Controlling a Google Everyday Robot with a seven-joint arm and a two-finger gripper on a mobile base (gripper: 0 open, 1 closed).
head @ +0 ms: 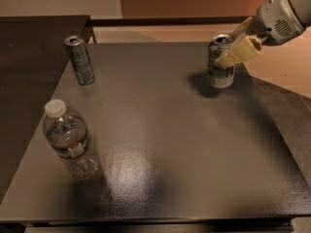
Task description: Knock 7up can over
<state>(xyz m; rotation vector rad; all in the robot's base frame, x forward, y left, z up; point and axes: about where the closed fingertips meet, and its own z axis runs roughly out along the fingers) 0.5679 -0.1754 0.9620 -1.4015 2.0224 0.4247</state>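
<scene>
Well to the gripper's left and much nearer the camera, a clear plastic bottle (65,140) with a white cap stands on the dark table (170,154). Also well to its left, at about its own depth, stands a slim dark can (80,60). The 7up can (221,75) is held upright (or very nearly), off the table, in the gripper (236,52), whose beige tip lies across the can's upper front, touching it. The gripper is closed on the can.

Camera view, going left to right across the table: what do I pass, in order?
Plastic bottle → 7up can. Left out for overlap: the slim can behind the bottle, and the gripper at the 7up can's upper right side.
</scene>
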